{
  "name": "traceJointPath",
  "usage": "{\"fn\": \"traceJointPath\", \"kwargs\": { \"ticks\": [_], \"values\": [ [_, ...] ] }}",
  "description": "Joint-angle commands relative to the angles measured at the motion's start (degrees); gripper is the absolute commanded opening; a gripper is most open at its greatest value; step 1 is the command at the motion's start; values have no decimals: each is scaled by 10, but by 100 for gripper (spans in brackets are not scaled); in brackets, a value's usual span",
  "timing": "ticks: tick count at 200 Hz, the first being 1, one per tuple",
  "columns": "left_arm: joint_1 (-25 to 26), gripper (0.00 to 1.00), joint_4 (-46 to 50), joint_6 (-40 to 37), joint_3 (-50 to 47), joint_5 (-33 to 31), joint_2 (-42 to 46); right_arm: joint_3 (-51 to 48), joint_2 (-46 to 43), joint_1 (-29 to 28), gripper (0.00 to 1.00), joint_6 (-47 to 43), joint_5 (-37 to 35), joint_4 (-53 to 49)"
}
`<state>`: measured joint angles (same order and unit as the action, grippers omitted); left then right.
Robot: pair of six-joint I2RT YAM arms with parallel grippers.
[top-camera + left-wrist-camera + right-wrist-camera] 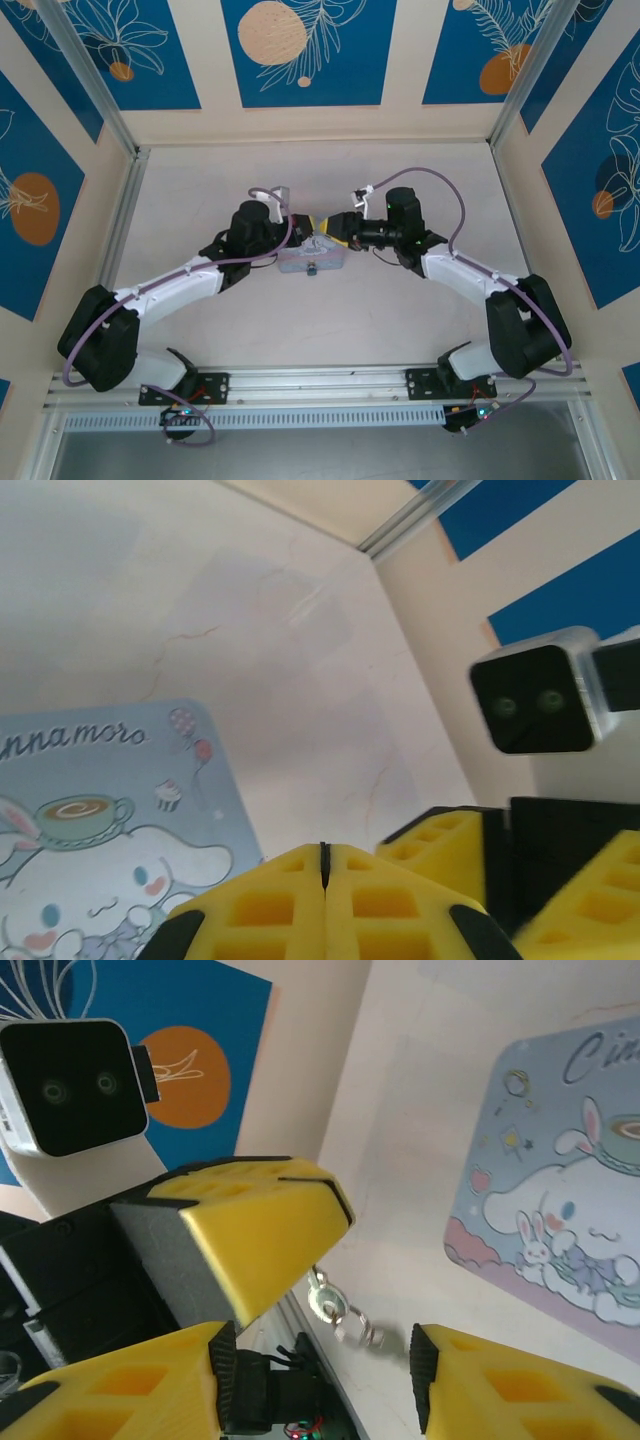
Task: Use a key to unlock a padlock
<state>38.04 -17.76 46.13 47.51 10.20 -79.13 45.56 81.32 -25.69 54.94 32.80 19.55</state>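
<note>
**Key pinched at L fingertips, R fingers spread around it**

Item 1, L gripper [323, 865]: yellow fingers are pressing together, seam closed w/ no gap. In R wrist view its tip is pointing toward 3 o'clock.

Item 2, key [328, 1307]: tiny dull metal piece w/ round loop is hanging just below L fingertips. Its thin upper end is running up to the finger edge and appears pinched there. A small ring and a short metal bit are trailing off it toward 4 o'clock.

Item 3, R gripper [320, 1350]: fingers are standing well apart, one at 8 o'clock and one at 4 o'clock of the key. The key is sitting between them, touching neither.

Item 4, tin [560, 1210]: pastel blue-pink cartoon box is lying flat on the table [400, 320], lid up. From above, both grippers are meeting over its far edge, approx. frame centre.

Item 5, padlock [312, 268]: small dark spot is showing at the tin's near edge, at 6 o'clock of the grippers. Too small to confirm shackle state.

Item 6, L wrist camera [70, 1085]: grey-black housing is sitting at 10 o'clock of the key.
</note>
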Motion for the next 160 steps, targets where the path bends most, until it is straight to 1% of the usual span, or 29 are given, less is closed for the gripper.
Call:
{"fn": "traceJointPath", "kwargs": {
  "ticks": [1, 12, 43, 59, 107, 160],
  "values": [
    [-1, 0, -57, 27, -7, 18, 3, -5, 17, -2, 51, 27, 33, 87],
    [-1, 0, -63, 35, -8, 19, 5, -5, 23, -3, 50, 29, 33, 96],
    [0, 0, -74, 53, -11, 19, 3, -7, 35, -6, 43, 40, 44, 128],
    [0, 0, -78, 61, -11, 17, 1, -9, 37, -9, 40, 40, 49, 137],
    [0, 0, -105, 93, -13, 16, -7, -20, 44, -16, 38, 45, 56, 156],
    [0, 0, -114, 106, -15, 10, -8, -19, 59, -22, 38, 47, 55, 166]
  ]
}}
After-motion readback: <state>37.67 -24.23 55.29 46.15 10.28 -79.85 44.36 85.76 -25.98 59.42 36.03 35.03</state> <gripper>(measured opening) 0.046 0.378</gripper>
